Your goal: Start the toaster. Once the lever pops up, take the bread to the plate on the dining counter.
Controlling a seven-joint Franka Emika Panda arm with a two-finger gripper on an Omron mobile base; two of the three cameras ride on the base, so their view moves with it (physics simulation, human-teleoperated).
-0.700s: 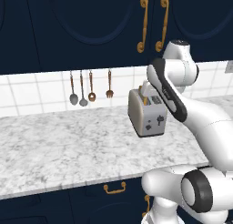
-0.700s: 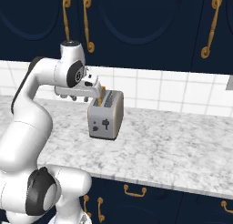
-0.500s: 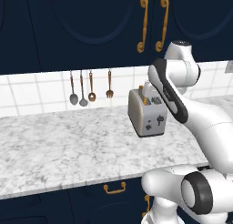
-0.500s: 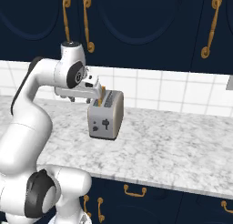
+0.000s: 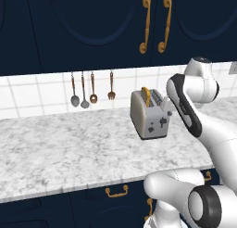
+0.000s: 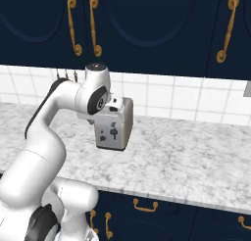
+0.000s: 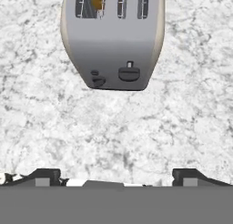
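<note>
The toaster (image 5: 149, 115) stands on the long marble worktop (image 5: 69, 153), close to the tiled wall (image 5: 28, 95), and the bread (image 5: 146, 96) pokes up out of one slot, showing its golden-orange edge. The gripper (image 7: 116, 175) hangs above the worktop in front of the toaster with its two dark tips far apart and nothing between them. The toaster is a hard metal box and looks heavy enough to stay put, but it is smooth, so a sideways push might slide it. The lever (image 7: 129, 64) is a dark tab to the right of a round dark knob (image 7: 129, 74) on the control face — stiff, I think, and best pressed straight down with one fingertip, not pinched. The bread looks light and a bit soft, easy to crush; I would hold it gently by its flat sides near the top edge. Some things are hard to see — from the left base camera the arm (image 5: 185, 106) covers part of the toaster, and from the right base camera the wrist (image 6: 98, 98) hides the slots. How deep the bread sits in its slot cannot be told.
</note>
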